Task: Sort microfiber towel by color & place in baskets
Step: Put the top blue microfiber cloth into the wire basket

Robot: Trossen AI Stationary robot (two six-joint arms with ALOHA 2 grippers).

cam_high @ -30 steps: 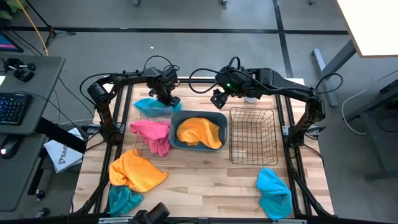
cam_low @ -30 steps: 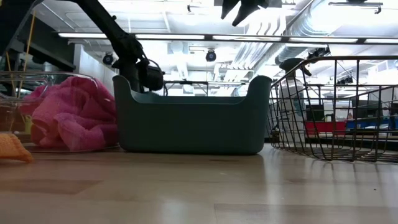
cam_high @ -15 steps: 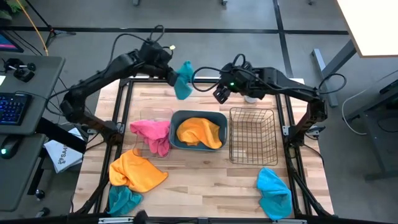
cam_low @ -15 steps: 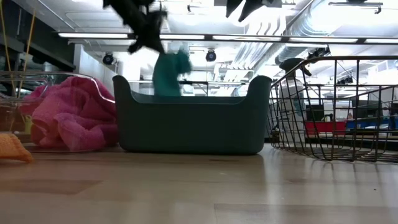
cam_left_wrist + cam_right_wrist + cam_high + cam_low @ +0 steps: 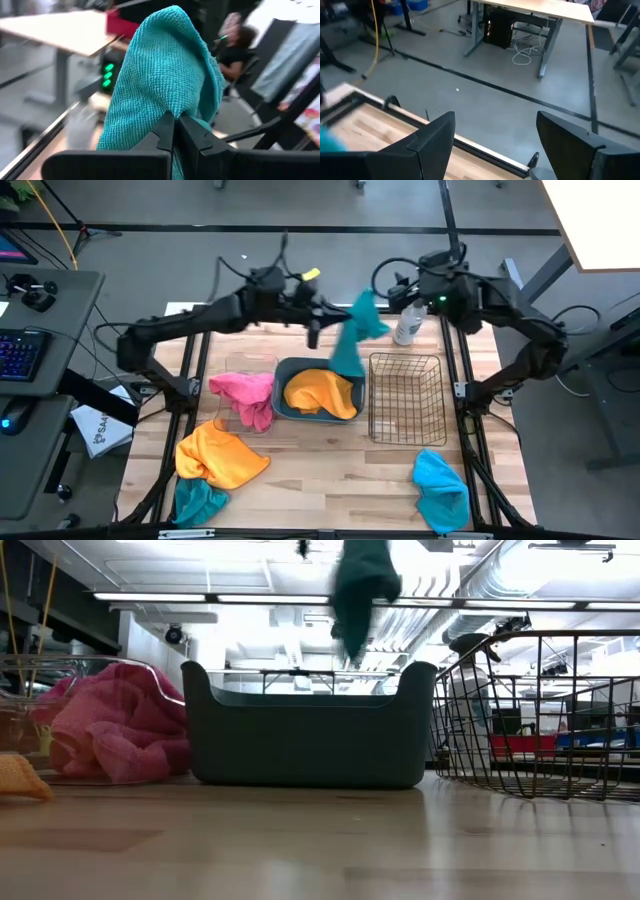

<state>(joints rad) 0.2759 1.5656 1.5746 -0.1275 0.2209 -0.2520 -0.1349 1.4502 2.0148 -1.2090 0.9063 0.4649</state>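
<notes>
My left gripper (image 5: 333, 320) is high above the table, shut on a turquoise microfiber towel (image 5: 350, 340) that hangs over the gap between the dark teal tub (image 5: 292, 367) and the wire-mesh basket (image 5: 405, 396). The low view shows that towel (image 5: 360, 585) dangling above the tub (image 5: 310, 740). An orange towel (image 5: 320, 392) lies in the tub, and a pink towel (image 5: 245, 395) lies in the clear box. My right gripper (image 5: 495, 135) is open, raised near the table's far right corner, holding nothing. My left gripper pinches a bunched fold of the turquoise towel (image 5: 172, 107) between its two fingers (image 5: 162, 132). The fingers reach roughly level toward the table's right. The towel is lifted clear and hangs slack below the fingers; how many layers it has, I cannot tell.
On the table's near part lie an orange towel (image 5: 215, 455), a dark turquoise towel (image 5: 197, 500) and a bright blue towel (image 5: 440, 485). A clear spray bottle (image 5: 407, 325) stands by the basket's far side. The wire basket holds nothing.
My left gripper took the turquoise towel from the table's far left part, lifted it clear and swung it rightward over the tub toward the wire basket. My right arm drew back from the centre toward the far right corner.
</notes>
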